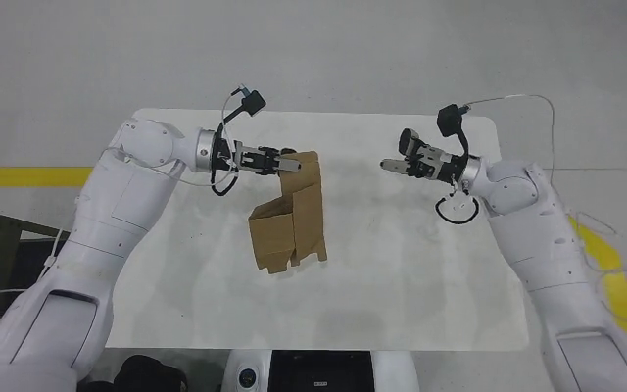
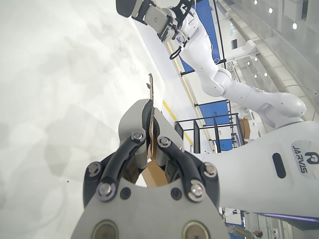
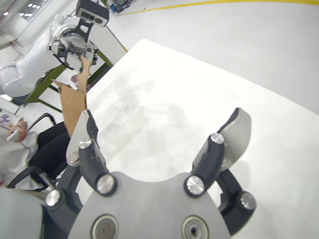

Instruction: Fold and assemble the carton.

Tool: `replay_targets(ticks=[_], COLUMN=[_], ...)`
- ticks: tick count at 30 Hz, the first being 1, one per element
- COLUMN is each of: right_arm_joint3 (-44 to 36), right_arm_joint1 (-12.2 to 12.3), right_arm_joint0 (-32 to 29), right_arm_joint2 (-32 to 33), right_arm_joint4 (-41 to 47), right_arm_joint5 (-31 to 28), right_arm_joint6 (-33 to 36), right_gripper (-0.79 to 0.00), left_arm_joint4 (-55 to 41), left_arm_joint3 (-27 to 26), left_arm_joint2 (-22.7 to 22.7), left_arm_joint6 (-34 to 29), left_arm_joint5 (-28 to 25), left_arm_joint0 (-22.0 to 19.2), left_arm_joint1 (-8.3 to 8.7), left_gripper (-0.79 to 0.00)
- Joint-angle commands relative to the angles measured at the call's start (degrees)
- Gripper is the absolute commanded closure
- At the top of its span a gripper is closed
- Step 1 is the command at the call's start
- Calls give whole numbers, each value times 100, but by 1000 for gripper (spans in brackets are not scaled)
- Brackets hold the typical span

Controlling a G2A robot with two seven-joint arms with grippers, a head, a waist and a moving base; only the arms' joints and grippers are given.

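- White table [image 1: 411, 294] stands on a pale grey floor [image 1: 294, 59].
- A yellow line [image 1: 34, 176] crosses the floor beyond the table's left edge.
- Round ceiling lights [image 2: 270, 9] shine overhead.

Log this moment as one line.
left end effector: shut on brown cardboard carton | right end effector: open, empty | carton: partly folded, over white table

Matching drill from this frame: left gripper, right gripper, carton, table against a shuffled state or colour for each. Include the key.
Things
1. left gripper
2. right gripper
3. carton
4. table

States
A. white, under both arms
B. fingers open, holding nothing
C. brown, partly folded
D. fingers shut on a cardboard edge

Pairs: 1-D, 2-B, 3-C, 4-A
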Motion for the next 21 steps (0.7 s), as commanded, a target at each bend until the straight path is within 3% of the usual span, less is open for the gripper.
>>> replay_targets(ticks=[1, 3, 10, 21], right_arm_joint3=[143, 256, 188, 239], right_arm_joint1=[-49, -96, -182, -179], right_arm_joint0=[164, 302, 620, 1197], right_arm_joint2=[-282, -517, -1481, -2845], right_arm_joint4=[613, 1120, 2106, 2845], right_arm_joint5=[-115, -145, 36, 50], right_arm_joint6=[483, 824, 1005, 1019], right_gripper=[-785, -785, -785, -785], left_arm_joint4=[-74, -138, -251, -449], left_arm_joint3=[1, 12, 94, 352], left_arm_joint2=[13, 31, 186, 302], left_arm_joint6=[-44, -35, 79, 297], left_arm_joint5=[-72, -89, -203, -421], left_arm_joint0=[-12, -25, -60, -136], left_arm_joint1=[-13, -27, -87, -154], left_gripper=[0, 0, 0, 0])
